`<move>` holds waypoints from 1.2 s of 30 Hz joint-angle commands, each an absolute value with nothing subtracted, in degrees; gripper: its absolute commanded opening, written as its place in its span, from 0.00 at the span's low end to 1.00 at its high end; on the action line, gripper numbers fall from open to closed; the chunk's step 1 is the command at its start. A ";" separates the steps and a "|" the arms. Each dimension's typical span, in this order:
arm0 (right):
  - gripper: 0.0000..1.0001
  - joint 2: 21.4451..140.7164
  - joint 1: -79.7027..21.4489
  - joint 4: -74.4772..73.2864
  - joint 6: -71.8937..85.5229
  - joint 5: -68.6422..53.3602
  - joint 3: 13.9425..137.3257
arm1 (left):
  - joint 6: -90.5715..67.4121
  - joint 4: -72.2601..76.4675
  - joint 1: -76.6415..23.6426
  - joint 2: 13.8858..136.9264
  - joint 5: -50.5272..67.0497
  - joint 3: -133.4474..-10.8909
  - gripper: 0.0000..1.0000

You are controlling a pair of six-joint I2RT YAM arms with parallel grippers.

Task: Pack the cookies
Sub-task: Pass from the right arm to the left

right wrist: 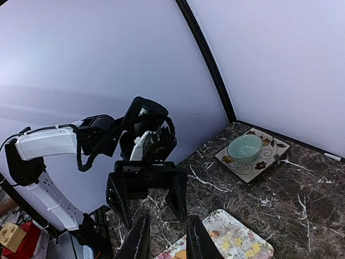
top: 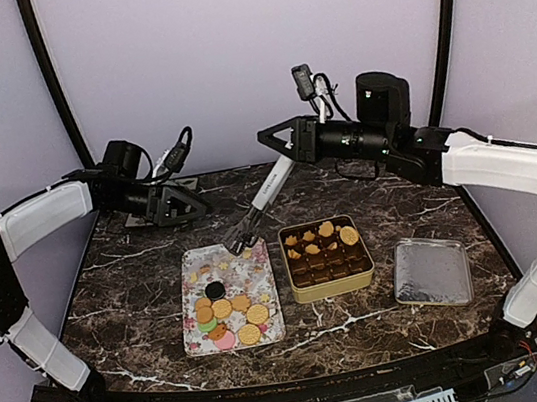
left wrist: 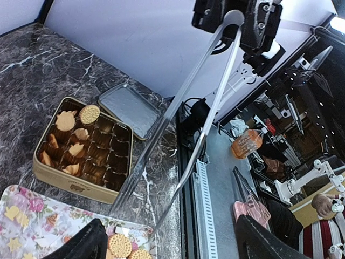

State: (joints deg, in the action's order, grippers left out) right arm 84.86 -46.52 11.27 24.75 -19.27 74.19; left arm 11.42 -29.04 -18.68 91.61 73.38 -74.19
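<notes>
Several round cookies (top: 227, 313), mostly golden with one dark, one pink and one green, lie on the near half of the flower-patterned tray (top: 198, 272). A few more cookies (top: 326, 233) sit in the far cups of the gold tin (top: 330, 288). My right gripper (top: 282, 143) is shut on the handle end of metal tongs (top: 265, 193), whose tips hang spread over the tray's far right corner. In the left wrist view the tongs (left wrist: 205, 108) hold nothing. My left gripper (top: 180, 204) is open and empty above the table's back left; it also shows in the right wrist view (right wrist: 145, 186).
The tin's silver lid (top: 431, 271) lies to the right of the tin. A square patterned plate (right wrist: 269, 154) with a teal bowl (right wrist: 245, 148) stands at the back left, under my left arm. Black frame posts stand at both back corners.
</notes>
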 commanded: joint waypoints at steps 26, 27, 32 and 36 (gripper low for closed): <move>0.00 92.87 -47.82 27.42 31.18 -23.83 77.54 | 26.38 -37.46 -24.45 94.37 73.56 -74.29 0.50; 0.00 92.94 -47.86 27.50 31.18 -23.83 77.66 | 26.82 -37.75 -24.48 94.56 73.20 -74.35 0.47; 0.00 93.31 -47.82 26.97 31.73 -26.54 78.13 | 28.20 -39.81 -24.52 95.62 73.36 -75.80 0.18; 0.39 92.50 -47.88 26.28 35.08 -27.67 77.69 | 27.84 -39.42 -24.52 94.65 73.54 -76.19 0.00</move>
State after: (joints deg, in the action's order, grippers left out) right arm 93.23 -47.09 23.24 31.86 -24.40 75.55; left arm 28.82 -38.11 -24.34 95.88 75.26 -75.48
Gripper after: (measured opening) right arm 0.228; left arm 0.047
